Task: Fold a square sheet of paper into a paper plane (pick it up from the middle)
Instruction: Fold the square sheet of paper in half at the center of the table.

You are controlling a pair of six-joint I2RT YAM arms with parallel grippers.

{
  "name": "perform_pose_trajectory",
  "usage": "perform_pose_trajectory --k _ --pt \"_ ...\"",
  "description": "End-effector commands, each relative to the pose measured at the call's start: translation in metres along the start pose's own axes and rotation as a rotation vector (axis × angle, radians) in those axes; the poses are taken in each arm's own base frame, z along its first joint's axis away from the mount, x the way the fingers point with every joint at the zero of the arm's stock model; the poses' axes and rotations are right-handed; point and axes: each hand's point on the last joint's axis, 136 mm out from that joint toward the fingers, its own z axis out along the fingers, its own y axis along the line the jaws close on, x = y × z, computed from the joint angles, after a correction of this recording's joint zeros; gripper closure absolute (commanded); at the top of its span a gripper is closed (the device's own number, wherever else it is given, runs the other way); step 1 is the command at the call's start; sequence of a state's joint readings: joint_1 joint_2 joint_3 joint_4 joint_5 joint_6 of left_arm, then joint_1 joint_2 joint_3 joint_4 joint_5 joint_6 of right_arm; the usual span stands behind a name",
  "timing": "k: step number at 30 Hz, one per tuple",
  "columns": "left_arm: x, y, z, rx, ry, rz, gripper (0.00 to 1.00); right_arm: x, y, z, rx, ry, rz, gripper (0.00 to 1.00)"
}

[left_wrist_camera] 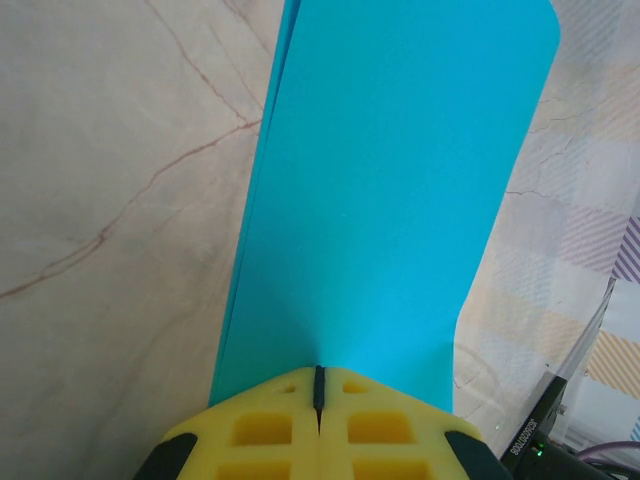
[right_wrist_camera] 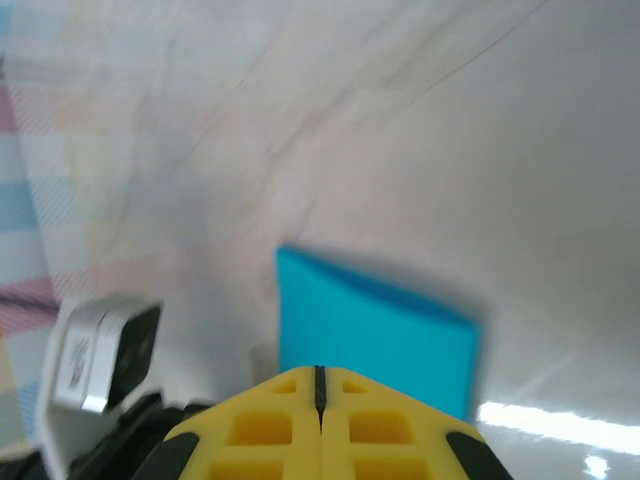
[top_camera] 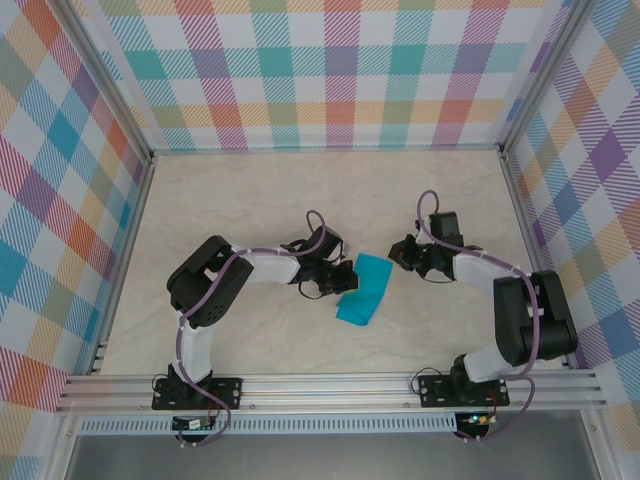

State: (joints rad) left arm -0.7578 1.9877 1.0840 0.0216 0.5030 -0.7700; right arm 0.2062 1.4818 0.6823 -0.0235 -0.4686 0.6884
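Yellow fingers [left_wrist_camera: 260, 430] of the left gripper [left_wrist_camera: 319, 385] are pressed together on the near edge of the square sheet of paper [left_wrist_camera: 390, 190], folded double and stretching away over the marbled table [left_wrist_camera: 110, 200]. Beyond it, the right gripper [top_camera: 402, 257] is closed on nothing, just beside the sheet's far corner.

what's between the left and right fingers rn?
Top view: the folded teal sheet spans that gap, and nothing else lies there. The left wrist view shows it running into the shut left fingers; the right wrist view shows it just ahead of the right fingers.
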Motion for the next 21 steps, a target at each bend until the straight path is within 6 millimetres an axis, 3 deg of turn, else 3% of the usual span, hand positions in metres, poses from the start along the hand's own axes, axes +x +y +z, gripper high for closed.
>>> perform_pose_trajectory --k 1,5,8,21 --pt "0.053 0.118 0.008 -0.403 0.118 -0.180 1.00 0.054 0.007 0.001 -0.020 0.158 -0.030 1.00" --pt "0.052 0.119 0.008 -0.414 0.116 -0.179 1.00 0.091 0.015 0.010 -0.031 0.249 -0.040 1.00" --pt "0.052 0.121 0.008 -0.417 0.109 -0.189 1.00 0.110 0.008 0.016 -0.004 0.294 -0.035 1.00" --pt "0.051 0.123 0.010 -0.422 0.103 -0.198 1.00 0.155 -0.042 0.016 0.142 0.429 0.017 1.00"
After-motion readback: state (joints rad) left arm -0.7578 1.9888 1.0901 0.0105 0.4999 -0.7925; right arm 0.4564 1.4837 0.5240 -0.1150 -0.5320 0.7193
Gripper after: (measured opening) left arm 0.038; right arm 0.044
